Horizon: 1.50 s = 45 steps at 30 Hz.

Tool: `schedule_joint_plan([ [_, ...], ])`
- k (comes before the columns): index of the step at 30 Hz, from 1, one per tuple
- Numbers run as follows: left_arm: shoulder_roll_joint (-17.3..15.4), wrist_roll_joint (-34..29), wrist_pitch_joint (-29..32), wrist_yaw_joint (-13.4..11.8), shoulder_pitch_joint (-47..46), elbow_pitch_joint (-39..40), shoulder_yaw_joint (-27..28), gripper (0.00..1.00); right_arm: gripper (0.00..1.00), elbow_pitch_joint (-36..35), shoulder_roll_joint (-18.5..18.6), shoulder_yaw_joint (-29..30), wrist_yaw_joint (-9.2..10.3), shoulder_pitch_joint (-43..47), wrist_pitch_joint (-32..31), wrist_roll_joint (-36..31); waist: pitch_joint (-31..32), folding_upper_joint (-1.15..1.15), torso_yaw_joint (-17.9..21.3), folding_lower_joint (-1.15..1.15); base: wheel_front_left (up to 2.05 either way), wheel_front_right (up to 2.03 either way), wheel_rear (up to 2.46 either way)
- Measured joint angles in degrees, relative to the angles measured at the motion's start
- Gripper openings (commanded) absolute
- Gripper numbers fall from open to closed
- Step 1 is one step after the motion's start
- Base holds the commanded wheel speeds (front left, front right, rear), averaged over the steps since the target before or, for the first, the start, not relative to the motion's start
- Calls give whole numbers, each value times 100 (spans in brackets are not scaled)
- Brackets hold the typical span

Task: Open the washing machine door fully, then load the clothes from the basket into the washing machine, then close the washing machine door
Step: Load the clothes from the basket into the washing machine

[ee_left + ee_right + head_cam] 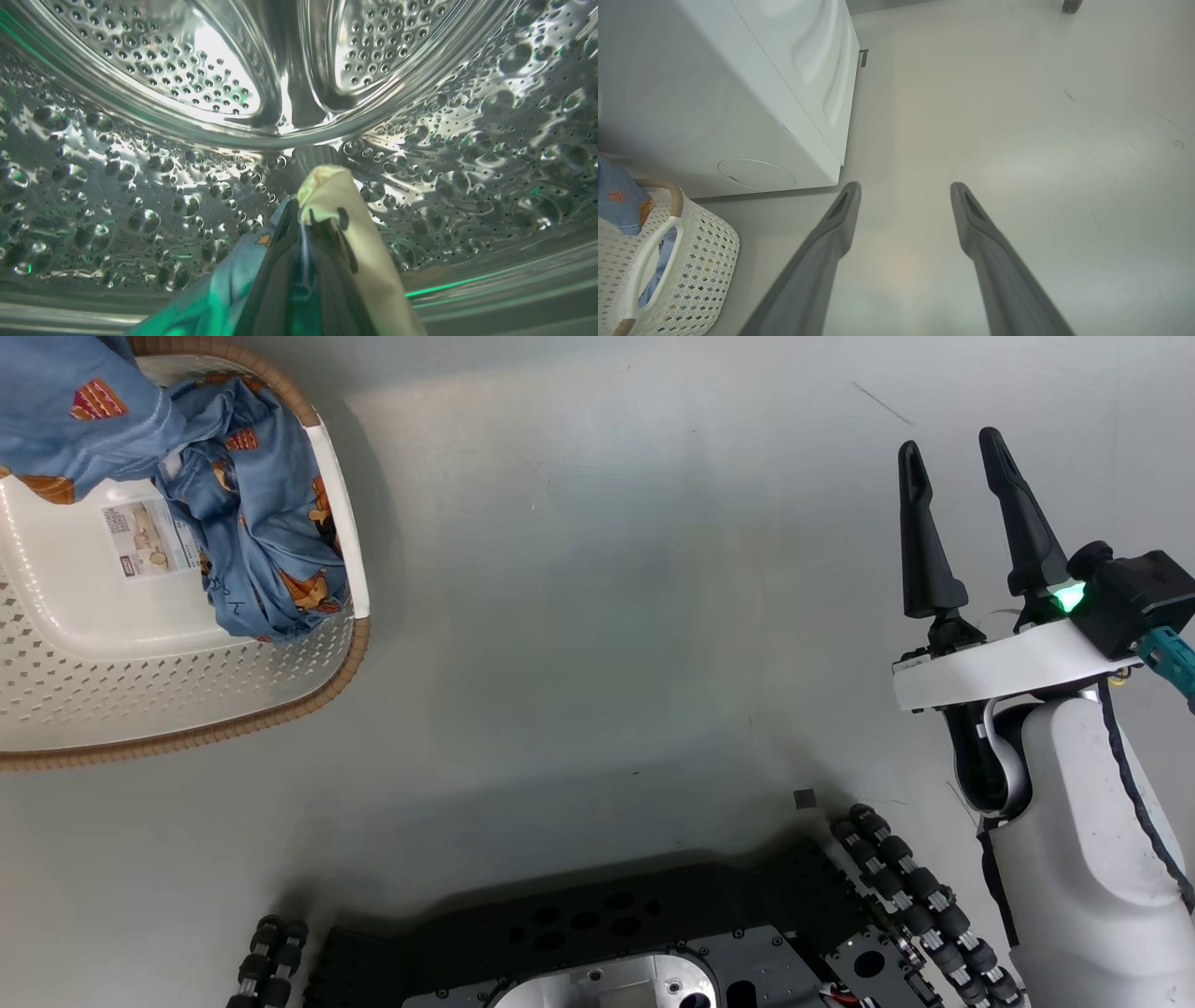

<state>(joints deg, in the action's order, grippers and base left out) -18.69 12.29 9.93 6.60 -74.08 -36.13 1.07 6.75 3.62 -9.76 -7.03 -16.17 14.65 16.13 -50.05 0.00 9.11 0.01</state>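
Basket: the basket (65, 681) stands on the floor (607, 616) at the robot's left, just beside the washing machine (714, 93). I'd say it is that close so one arm can go back and forth between them.
Clothes: blue printed clothes (266, 532) are bunched against the basket's right wall and hanging down over its far end. More remain to load, so the job looks partway through.
Left gripper: the left gripper (303, 261) is reached inside the drum (140, 196) with its fingers closed on a garment (336, 196). A cream panel folds over the tips and blue cloth trails below. It seems held deep so the piece will drop well inside rather than on the lip.
Washing machine: a white box with its round service flap (756, 173) low down, right behind the basket.
Right gripper: the right gripper (950, 443) has its fingers spread apart and holds nothing. It hovers over bare floor, well apart from the basket, and is probably parked clear while the left arm loads.
Next: letting go looks like the step in hand.
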Motion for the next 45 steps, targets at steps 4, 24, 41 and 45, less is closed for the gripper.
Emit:
schedule_joint_plan([
  [4,-10,-111,-450,0,-247,192,-127,0,100,-7,-5,-33,0,-19,0,0,-116,0,-2,0,0,0,0],
  [24,-167,-805,-2538,49,-577,509,-738,0,100,-3,-13,-69,0,-160,0,1,-305,0,26,-1,0,0,0],
  [41,92,-352,-2405,51,-555,-678,-459,100,100,82,-26,-65,0,-209,0,3,-197,0,-36,-1,0,0,0],
  [45,167,-293,-2413,51,-551,-870,-457,100,100,91,-32,8,0,-214,0,8,-156,0,-71,0,0,0,0],
])
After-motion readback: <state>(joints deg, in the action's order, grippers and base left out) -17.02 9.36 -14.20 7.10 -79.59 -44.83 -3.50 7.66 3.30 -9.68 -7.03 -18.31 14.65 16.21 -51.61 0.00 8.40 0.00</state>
